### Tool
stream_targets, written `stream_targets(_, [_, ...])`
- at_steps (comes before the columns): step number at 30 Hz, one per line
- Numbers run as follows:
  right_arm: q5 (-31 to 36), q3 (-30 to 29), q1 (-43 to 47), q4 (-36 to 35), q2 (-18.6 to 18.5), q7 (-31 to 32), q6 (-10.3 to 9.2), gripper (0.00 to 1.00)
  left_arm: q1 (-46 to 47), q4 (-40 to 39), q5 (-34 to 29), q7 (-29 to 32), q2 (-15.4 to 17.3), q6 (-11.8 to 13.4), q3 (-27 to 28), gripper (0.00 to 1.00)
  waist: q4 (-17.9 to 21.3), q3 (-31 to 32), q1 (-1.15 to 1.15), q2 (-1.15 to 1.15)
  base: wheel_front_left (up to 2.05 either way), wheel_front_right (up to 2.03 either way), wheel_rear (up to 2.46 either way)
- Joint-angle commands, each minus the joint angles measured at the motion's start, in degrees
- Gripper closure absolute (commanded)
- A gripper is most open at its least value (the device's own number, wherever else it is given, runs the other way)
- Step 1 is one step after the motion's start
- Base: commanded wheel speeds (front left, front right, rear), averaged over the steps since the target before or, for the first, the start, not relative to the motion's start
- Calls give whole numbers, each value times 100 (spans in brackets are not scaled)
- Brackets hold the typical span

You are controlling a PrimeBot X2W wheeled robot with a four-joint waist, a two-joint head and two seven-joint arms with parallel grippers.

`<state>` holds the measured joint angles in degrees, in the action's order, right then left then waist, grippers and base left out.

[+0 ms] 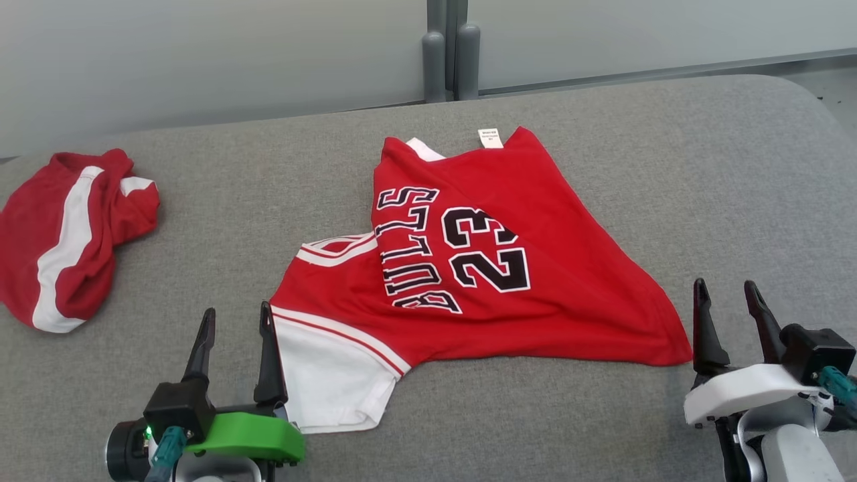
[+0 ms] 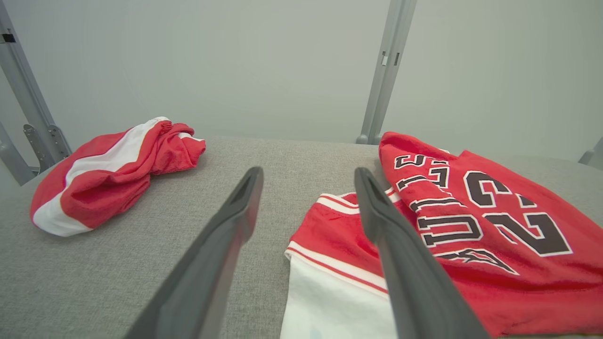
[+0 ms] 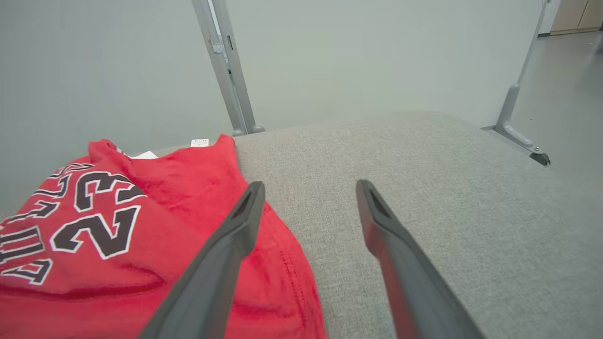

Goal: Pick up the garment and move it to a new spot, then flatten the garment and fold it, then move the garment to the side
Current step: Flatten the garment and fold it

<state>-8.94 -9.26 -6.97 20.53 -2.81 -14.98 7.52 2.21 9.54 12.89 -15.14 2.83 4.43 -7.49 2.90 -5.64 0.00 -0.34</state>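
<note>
A red jersey [image 1: 509, 268] with black "BULLS 23" lettering and a white panel lies partly folded on the grey padded table [image 1: 669, 167]; the wrist views show it too [image 2: 471, 226] [image 3: 141, 226]. My left gripper [image 1: 238, 318] stands open at its near left corner, right finger at the white panel's edge, nothing between the fingers. My right gripper [image 1: 726, 291] is open just right of the jersey's near right corner, holding nothing. In the right wrist view the left finger [image 3: 235, 235] overlaps the red hem.
A second red-and-white garment [image 1: 67, 234] lies bunched at the table's far left, also seen from the left wrist [image 2: 113, 174]. Grey posts [image 1: 450, 53] stand behind the table's back edge. Bare grey surface stretches to the right of the jersey [image 3: 424, 165].
</note>
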Motion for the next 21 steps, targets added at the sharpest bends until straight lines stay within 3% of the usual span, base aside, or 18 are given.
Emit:
stream_targets(1, [74,55,156,-255,-16,-23,-6,0,-124,-18,-23,-4,12,-49,-15,0,-9,81,0,34,0,0,0])
stream_targets(12, [320,514,632,-1335,-17,5,-5,0,-542,-98,-132,-3,109,-159,-86,0,-122,550,0,34,0,0,0])
stream_targets(21, [248,782,822,-1595,-18,34,-5,0,-709,-86,-25,43,148,-189,-133,0,-162,703,0,34,0,0,0])
